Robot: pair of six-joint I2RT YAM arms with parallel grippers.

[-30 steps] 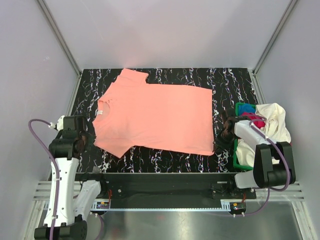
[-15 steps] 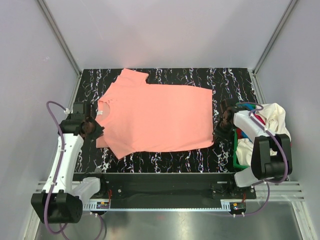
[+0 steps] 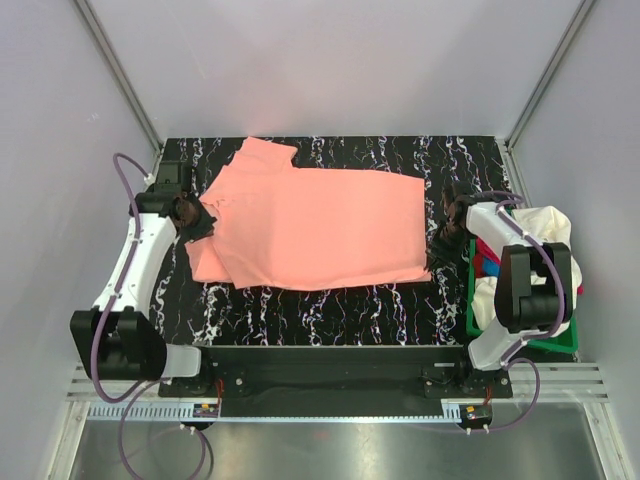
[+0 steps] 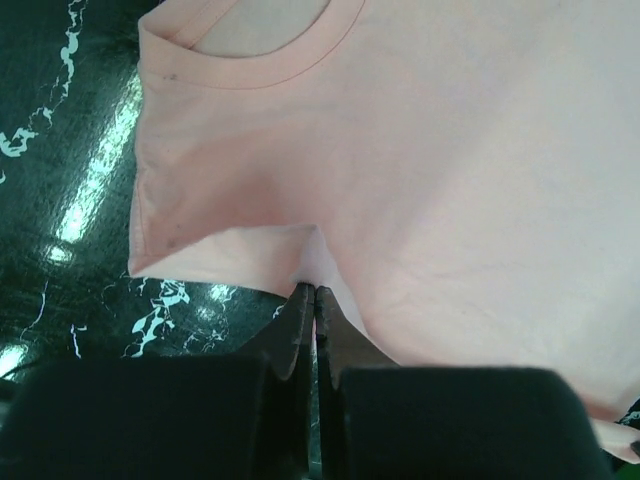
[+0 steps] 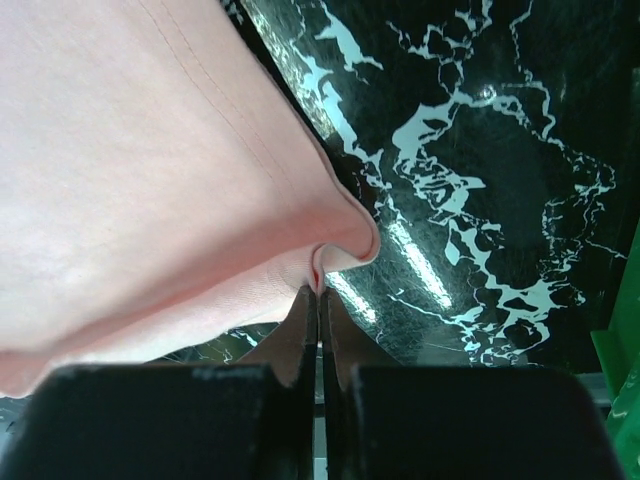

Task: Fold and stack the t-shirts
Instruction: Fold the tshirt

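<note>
the left gripper (image 4: 313, 292) is pinched shut on the salmon-pink t-shirt (image 3: 320, 225). its fingertips are pressed together, with a small peak of cloth tented up between them, a little way from the collar. the right gripper (image 5: 318, 290) is clamped just as tight on the shirt's hem corner, which curls into a small loop right at the tips. seen from above, the shirt lies spread on the black marbled table (image 3: 330, 320) and stretches between the two grips, neck end at the left arm and hem end at the right. just beyond the right gripper, at the table's right edge, stands a green basket (image 3: 483, 213) with a cream-white t-shirt (image 3: 550, 235) heaped in it and spilling over the rim.
</note>
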